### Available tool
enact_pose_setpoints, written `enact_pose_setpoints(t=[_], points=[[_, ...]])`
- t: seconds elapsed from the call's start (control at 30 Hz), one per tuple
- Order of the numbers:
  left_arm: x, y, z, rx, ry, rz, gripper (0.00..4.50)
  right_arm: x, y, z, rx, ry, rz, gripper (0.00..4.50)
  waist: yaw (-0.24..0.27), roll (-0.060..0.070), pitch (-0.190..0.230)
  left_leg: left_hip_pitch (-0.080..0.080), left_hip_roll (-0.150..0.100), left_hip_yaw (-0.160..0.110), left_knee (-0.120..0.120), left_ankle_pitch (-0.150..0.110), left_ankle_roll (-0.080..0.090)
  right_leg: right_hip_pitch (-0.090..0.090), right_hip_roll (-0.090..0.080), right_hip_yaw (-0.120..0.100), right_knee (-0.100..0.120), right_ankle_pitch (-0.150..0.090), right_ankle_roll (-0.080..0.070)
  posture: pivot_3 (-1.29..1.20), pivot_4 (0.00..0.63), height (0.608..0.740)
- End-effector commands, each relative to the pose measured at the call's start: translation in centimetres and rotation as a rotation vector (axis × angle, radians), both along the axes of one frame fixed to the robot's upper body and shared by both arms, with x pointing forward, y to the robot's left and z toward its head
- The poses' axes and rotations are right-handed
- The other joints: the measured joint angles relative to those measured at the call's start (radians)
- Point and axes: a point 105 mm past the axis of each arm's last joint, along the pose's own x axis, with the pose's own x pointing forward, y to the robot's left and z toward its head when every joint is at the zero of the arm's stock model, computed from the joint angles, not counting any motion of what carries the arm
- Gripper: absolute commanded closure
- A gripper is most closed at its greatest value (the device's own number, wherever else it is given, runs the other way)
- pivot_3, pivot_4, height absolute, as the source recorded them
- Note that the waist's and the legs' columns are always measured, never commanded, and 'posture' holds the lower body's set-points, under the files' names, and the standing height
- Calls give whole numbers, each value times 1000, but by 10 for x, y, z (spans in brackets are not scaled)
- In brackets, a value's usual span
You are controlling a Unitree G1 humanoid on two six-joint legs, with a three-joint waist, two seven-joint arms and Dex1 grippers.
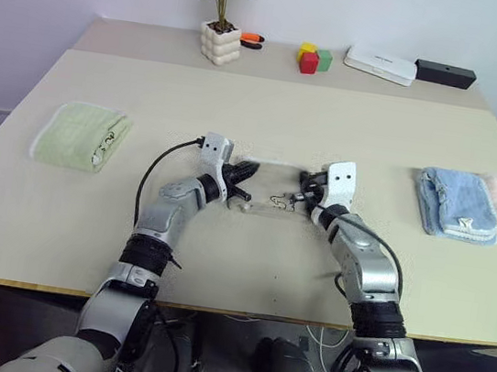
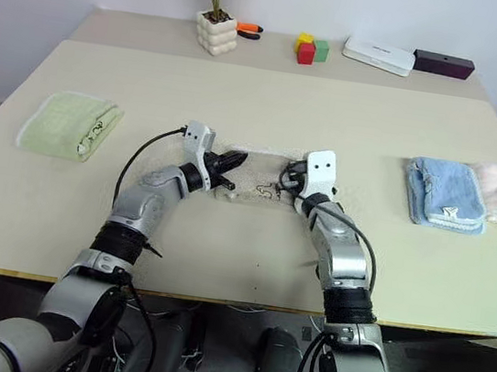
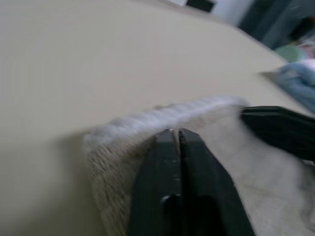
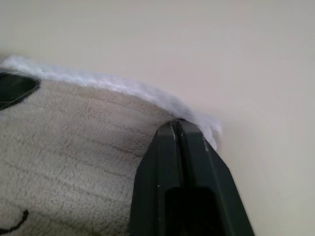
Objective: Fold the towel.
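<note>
Closed left gripper (image 3: 178, 135) and right gripper (image 4: 177, 125) hold the towel (image 2: 259, 176), lying crosswise.

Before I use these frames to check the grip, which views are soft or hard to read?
Left wrist view: the table's far end and the blue towel are blurred; the left gripper is dark, close and soft-edged. Right wrist view: the towel pile reads clearly, the right gripper shows little detail. Left eye view: evenly lit, but beige towel blends into the table.
</note>
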Motion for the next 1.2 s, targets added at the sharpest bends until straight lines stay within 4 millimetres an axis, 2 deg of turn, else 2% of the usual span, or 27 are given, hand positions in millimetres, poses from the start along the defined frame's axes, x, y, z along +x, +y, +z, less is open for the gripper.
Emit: enact_pose_setpoints(t=[0.03,0.13,0.2,0.23,0.33,0.47,0.6,0.7,0.8,0.93,1.07,1.17,1.2], points=[[-2,6,40,-22,-133,-13,2631,2,-19,48,57,-101,11,2742,1,0,0,-1,0,0,0,0,0,0,0,0,0,0,0,0,150,740],[-5,20,52,-25,-165,-34,1057,0,-31,68,77,-102,47,1195,-4,1,0,0,0,0,-1,0,0,-1,0,0,0,0,0,0,150,740],[-9,30,58,-20,-192,-54,115,-1,-43,74,92,-72,45,225,-7,1,0,0,0,0,-2,0,0,-2,0,0,0,0,0,0,150,740],[-9,35,59,-4,-208,-56,14,-1,-49,76,99,-57,43,60,-10,1,0,0,0,0,-2,0,0,-2,0,0,0,0,0,0,150,740],[-20,47,65,6,-238,-127,14,-3,-55,81,323,50,61,60,-18,1,1,0,0,1,-3,0,0,-2,0,0,0,0,0,0,150,740],[-49,67,67,65,-287,-325,14,-26,-26,65,322,245,258,60,-25,2,1,0,1,2,-4,0,0,-3,0,0,0,0,0,0,150,740],[-59,82,81,41,-300,-390,14,-28,-24,39,255,349,218,60,-19,2,1,0,1,2,-6,0,0,-5,0,1,0,0,-1,0,150,740],[-61,89,83,100,-344,-387,14,-31,-13,23,250,420,224,60,-18,2,1,-1,0,2,-5,0,0,-4,0,1,-1,0,-1,0,150,740],[-64,90,82,146,-370,-388,14,-29,-6,21,258,429,228,60,-20,2,1,-1,0,2,-5,0,0,-4,0,2,-1,0,-1,0,150,740],[-65,87,78,115,-349,-380,14,-28,-5,1,252,495,218,60,-21,2,1,-1,0,3,-6,0,0,-4,0,2,-1,0,-1,0,150,740],[-69,77,77,91,-358,-379,14,-28,13,5,384,530,283,60,-22,2,1,1,1,3,-5,0,0,-3,0,2,-1,0,-1,0,150,740],[-70,75,77,85,-358,-373,0,-25,21,6,459,556,299,844,-28,2,1,1,1,3,-5,0,-1,-3,1,2,-1,1,-1,0,150,740],[-69,75,77,85,-358,-367,0,-25,24,6,473,565,313,1397,-28,2,1,1,1,3,-6,0,-1,-4,1,2,-1,1,-1,0,150,740]])
